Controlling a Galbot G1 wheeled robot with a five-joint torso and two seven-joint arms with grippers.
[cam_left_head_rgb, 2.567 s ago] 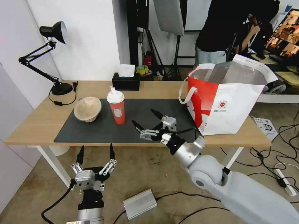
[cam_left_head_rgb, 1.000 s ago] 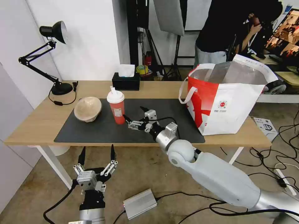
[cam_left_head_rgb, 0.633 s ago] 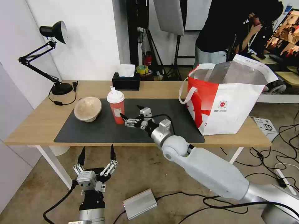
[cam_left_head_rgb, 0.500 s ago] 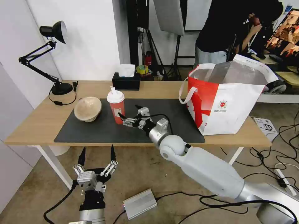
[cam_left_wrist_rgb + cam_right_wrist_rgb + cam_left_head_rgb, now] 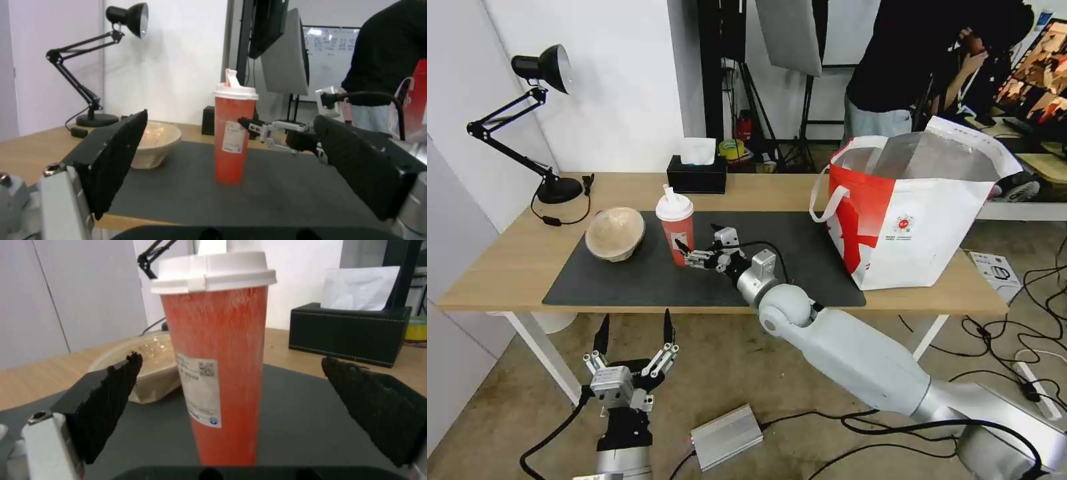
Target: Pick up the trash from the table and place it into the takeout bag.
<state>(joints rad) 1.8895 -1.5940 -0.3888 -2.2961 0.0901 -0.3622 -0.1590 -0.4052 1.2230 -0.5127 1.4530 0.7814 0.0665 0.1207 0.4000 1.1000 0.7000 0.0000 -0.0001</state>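
The right gripper [image 5: 697,241] is spread wide and level, its jaws flanking but not touching the upright red cup [image 5: 676,229] on the table's [image 5: 774,190] mat, evidently positioned for a side grasp; the left gripper [image 5: 630,333] is held open in front of the table edge.

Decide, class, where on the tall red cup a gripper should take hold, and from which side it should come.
Probably the red cup is best held at mid-body, below the white lid, approached level from the bag side, as the open right gripper is. It stands upright and narrows downward, so the wider top resists slipping. The paper bowl crowds the other side.
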